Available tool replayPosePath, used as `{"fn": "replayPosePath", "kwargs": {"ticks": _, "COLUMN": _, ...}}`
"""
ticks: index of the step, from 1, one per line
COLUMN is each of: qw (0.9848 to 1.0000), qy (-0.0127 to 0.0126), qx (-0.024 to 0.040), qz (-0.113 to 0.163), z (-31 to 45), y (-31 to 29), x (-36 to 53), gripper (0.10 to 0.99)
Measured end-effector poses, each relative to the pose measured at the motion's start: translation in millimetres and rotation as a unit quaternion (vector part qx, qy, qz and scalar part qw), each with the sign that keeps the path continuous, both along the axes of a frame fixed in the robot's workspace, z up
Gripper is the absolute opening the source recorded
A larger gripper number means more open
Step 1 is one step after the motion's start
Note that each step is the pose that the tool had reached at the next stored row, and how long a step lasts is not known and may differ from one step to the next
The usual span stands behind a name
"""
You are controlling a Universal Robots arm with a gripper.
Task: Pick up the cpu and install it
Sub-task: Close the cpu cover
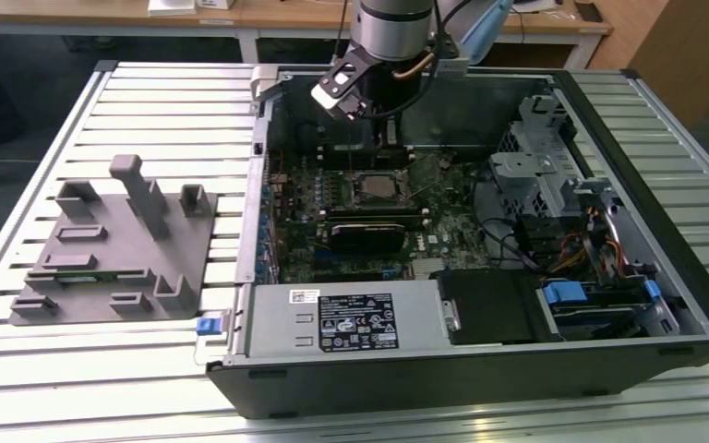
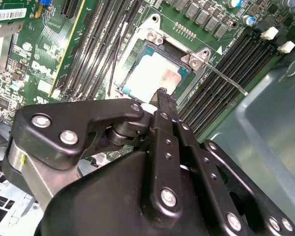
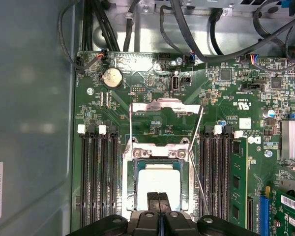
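Arm upright over the open computer case (image 1: 478, 383), tool (image 3: 159, 195) pinched closed and empty, tips above the cpu (image 3: 157, 179) seated in its socket (image 3: 129, 191).

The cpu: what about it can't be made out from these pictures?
- First wrist view: the gripper covers one edge of the cpu, so whether it touches the chip cannot be told.
- Second wrist view: the gripper's links hide one corner of the cpu, so whether that corner lies flat is unclear.
- Exterior view: the cpu is too small to judge how it is seated.
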State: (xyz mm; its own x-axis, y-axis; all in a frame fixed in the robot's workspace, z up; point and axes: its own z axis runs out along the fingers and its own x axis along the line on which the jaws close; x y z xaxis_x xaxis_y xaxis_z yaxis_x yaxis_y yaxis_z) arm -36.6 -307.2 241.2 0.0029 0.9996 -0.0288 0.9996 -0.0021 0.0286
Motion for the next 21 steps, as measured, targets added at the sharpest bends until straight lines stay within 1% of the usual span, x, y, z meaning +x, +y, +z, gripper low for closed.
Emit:
{"fn": "replayPosePath", "kwargs": {"ticks": 4, "qw": 1.0000, "qy": 0.0001, "qx": -0.0003, "qz": 0.000, "z": 1.2, "y": 0.0, "x": 0.0, "gripper": 0.122}}
{"fn": "replayPosePath", "kwargs": {"ticks": 10, "qw": 1.0000, "qy": 0.0001, "qx": -0.0002, "qz": 0.000, "z": 7.5, "y": 0.2, "x": 0.0, "gripper": 0.122}}
{"fn": "replayPosePath", "kwargs": {"ticks": 21, "qw": 1.0000, "qy": 0.0001, "qx": -0.0003, "qz": 0.000, "z": 10.4, "y": 1.0, "x": 0.0, "gripper": 0.122}}
